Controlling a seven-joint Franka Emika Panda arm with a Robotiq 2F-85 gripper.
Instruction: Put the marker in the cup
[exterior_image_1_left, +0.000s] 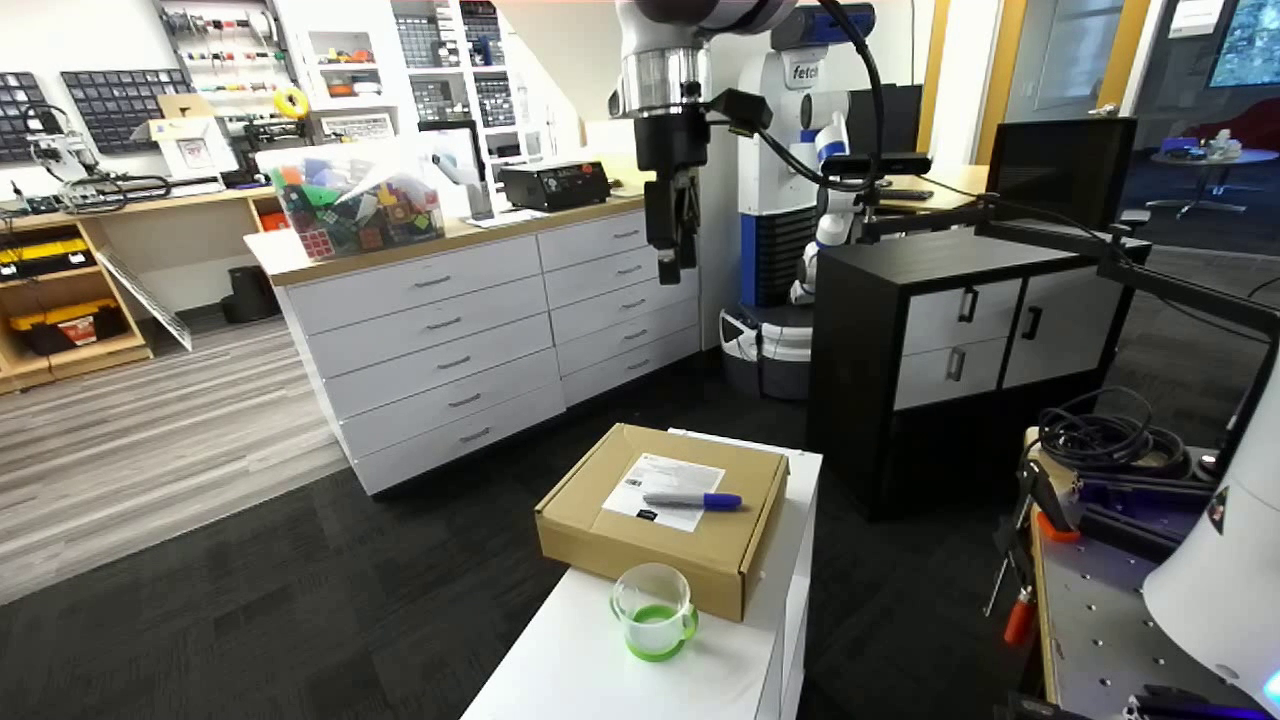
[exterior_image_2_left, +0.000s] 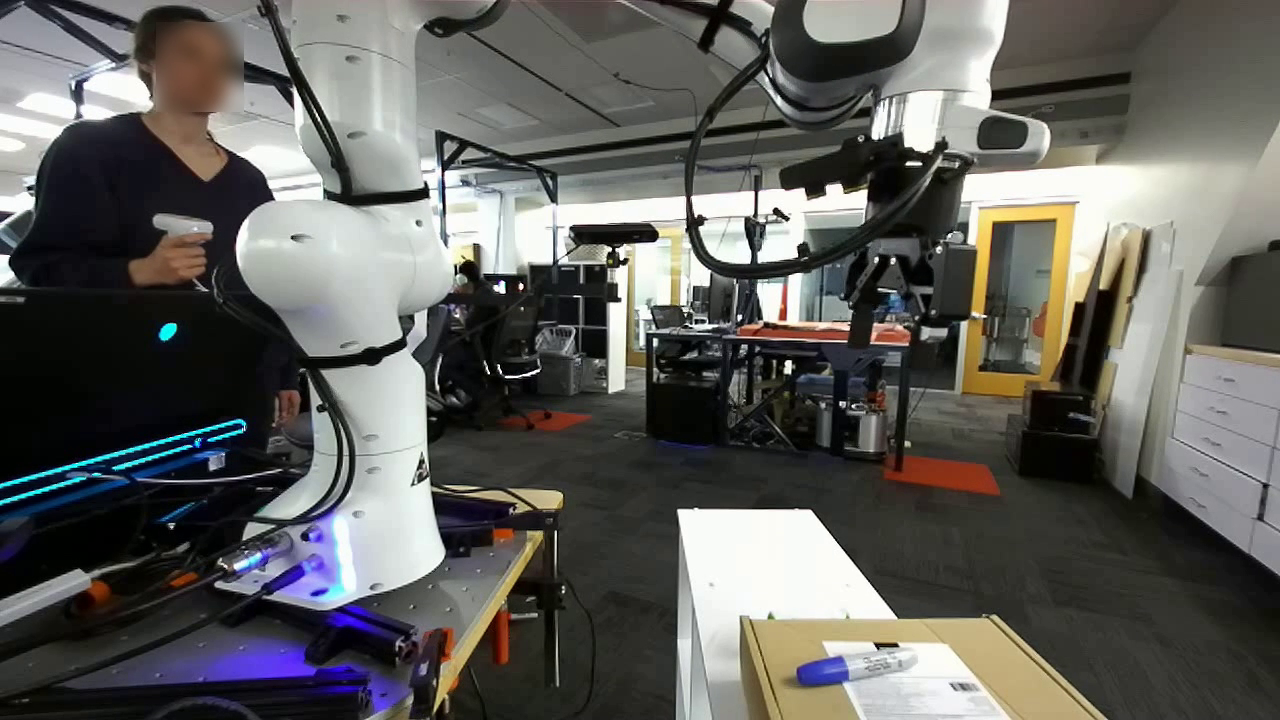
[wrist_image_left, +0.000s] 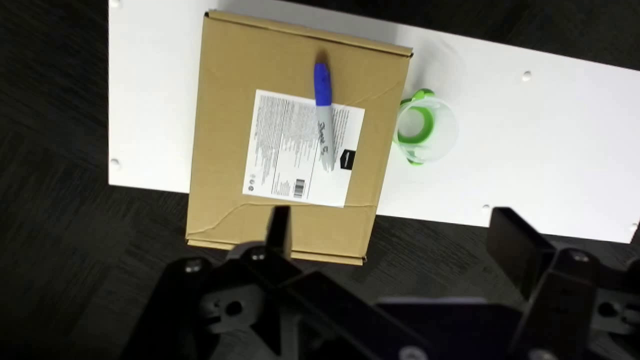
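The marker (wrist_image_left: 324, 118) (grey, blue-capped) lies on the cardboard box (wrist_image_left: 225, 140), partly over its white label (wrist_image_left: 287, 150); the clear, green-trimmed cup (wrist_image_left: 429, 127) stands just beside the box on the table (wrist_image_left: 540, 145). The fingers (wrist_image_left: 516, 245) hang higher, wide apart.

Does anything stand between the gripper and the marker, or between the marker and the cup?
Nothing visible blocks either path. The marker lies uncovered on the cardboard box, lower than the open gripper. The cup stands beside that box with no lid showing; only the box's edge lies between.
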